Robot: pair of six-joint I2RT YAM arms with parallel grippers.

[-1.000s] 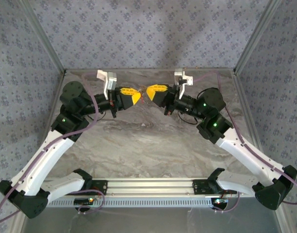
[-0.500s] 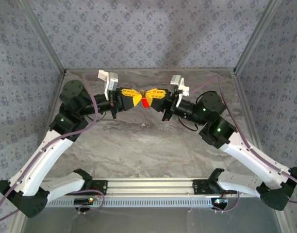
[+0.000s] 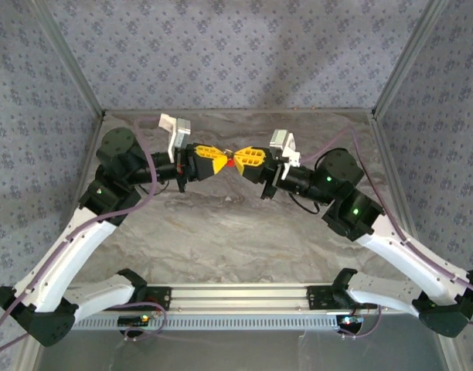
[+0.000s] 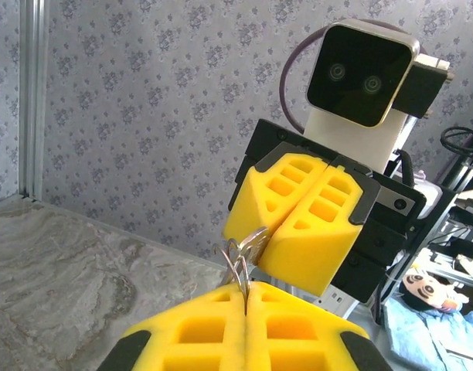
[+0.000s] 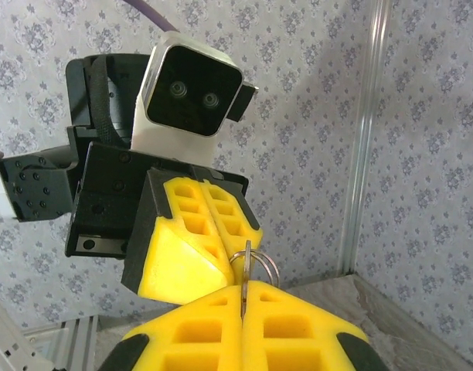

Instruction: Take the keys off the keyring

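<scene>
The keyring [image 3: 231, 162] hangs in mid-air between the two gripper tips, a small red bit with silvery metal. In the left wrist view its wire ring [image 4: 238, 261] comes out of my left gripper [image 4: 245, 287], whose yellow fingers are shut on it. A flat silvery key [image 4: 260, 238] on the ring sits in the right gripper's fingers [image 4: 298, 224] opposite. In the right wrist view my right gripper [image 5: 243, 289] is shut on that key [image 5: 245, 267], seen edge-on, with the ring loops [image 5: 267, 264] threaded through it. Both grippers, left [image 3: 223, 160] and right [image 3: 239, 158], meet tip to tip above the table.
The marbled table [image 3: 236, 224] lies below the raised grippers. Patterned walls with metal corner posts [image 3: 74, 69] close in the back and sides. The arm bases sit on a rail [image 3: 236, 297] at the near edge.
The right arm has rolled its wrist, and the left wrist has turned too. The tips stay together. The red tag came into sight below them.
</scene>
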